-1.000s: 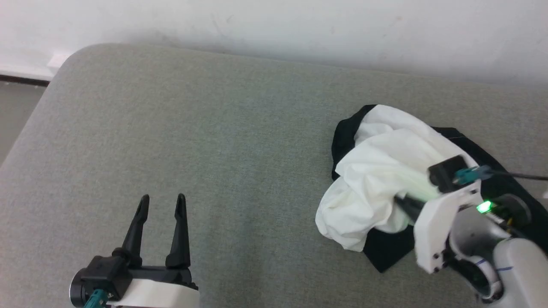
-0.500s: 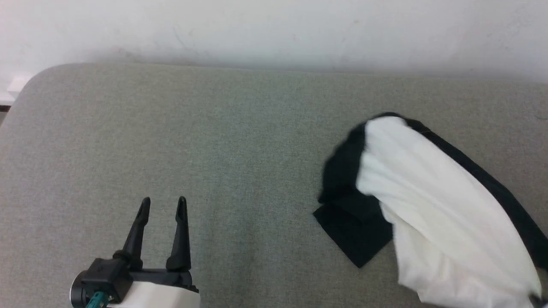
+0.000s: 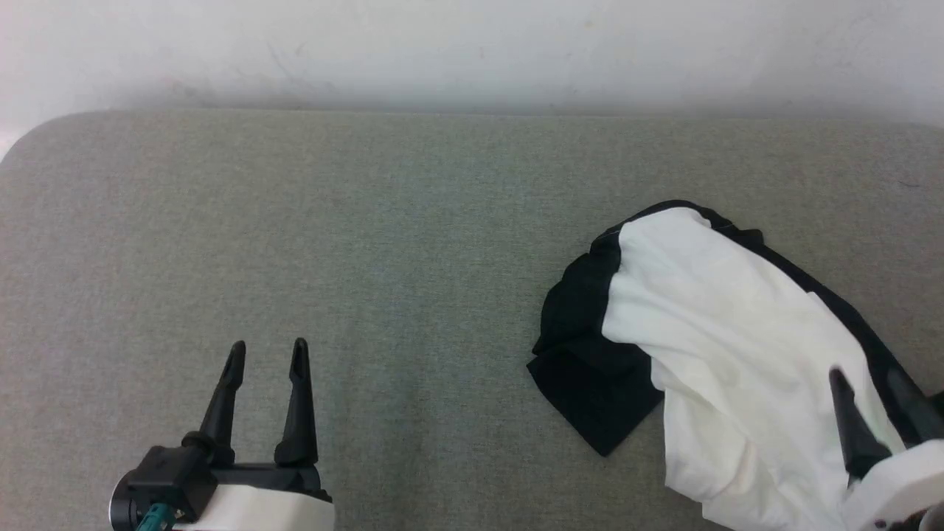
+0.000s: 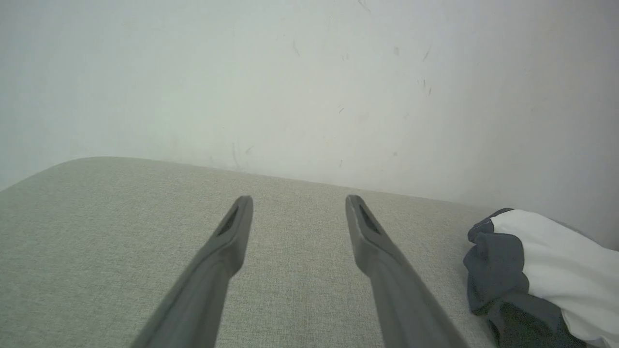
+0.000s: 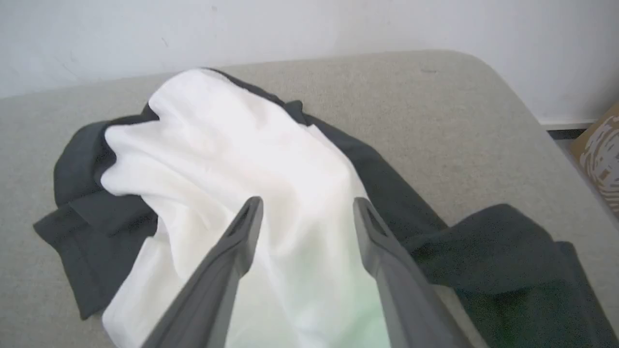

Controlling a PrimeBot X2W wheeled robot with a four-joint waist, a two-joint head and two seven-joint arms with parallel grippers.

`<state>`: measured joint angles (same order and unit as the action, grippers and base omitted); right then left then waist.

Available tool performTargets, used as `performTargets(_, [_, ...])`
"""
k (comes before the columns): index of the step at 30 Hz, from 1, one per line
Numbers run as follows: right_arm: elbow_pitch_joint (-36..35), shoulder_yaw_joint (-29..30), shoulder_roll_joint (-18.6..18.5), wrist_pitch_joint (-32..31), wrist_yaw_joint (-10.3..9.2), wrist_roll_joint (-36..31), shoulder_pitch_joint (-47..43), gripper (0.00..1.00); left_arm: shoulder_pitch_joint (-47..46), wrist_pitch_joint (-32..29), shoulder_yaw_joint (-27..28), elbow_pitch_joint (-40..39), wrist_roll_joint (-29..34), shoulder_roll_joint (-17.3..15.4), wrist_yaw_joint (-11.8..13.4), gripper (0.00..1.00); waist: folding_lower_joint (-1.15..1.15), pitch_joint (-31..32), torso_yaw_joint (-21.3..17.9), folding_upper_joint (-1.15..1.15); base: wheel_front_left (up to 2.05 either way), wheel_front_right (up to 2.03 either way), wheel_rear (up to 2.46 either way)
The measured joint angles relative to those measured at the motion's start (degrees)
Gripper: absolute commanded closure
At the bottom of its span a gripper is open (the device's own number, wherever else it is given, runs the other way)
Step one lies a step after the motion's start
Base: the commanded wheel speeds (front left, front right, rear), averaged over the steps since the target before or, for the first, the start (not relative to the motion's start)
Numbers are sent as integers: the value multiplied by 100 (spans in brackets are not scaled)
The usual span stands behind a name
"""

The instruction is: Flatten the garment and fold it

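One garment [image 3: 723, 332] lies in a rumpled heap on the right part of a big grey cushion [image 3: 413, 243]. Its white middle is bunched up on top. Black cloth sticks out from under it on both sides. It is not flat and not folded.

A white wall [image 3: 472, 51] runs along the far edge of the cushion, and the garment stops a little short of it. The cushion has round corners at its far left and far right. Past the right corner, lower down, one brown box [image 5: 599, 154] peeks in, well apart from the garment.

There are two grippers. The right gripper [image 5: 308, 205] hangs well above the white cloth with its two fingers spread wide, gripping nothing. The left gripper [image 3: 267, 352] is spread wide too and holds nothing. It is over bare cushion, well apart from the garment. The left and middle of the cushion are plain grey cloth, wide room to move in.
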<state>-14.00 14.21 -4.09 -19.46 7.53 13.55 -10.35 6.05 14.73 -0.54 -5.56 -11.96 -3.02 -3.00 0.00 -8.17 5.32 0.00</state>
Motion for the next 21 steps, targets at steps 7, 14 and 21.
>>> performTargets(7, [-617, -21, 96, 1915, 0, -481, 349, 0, 2, 0, 22, -268, 37, 1, -1, 0, 0, 9, -180, -1, 0, 0, 0])
performTargets(14, [-32, 48, 100, 3201, 0, -307, 120, 0, 148, 0, 31, -485, 160, 1, 10, 0, 0, -27, -225, -1, 0, 0, 0])
performTargets(21, [201, 71, 104, 3372, 0, -266, 201, 0, -131, -431, -380, -528, 404, -99, -57, 0, 0, -175, -267, -1, 0, 0, 0])
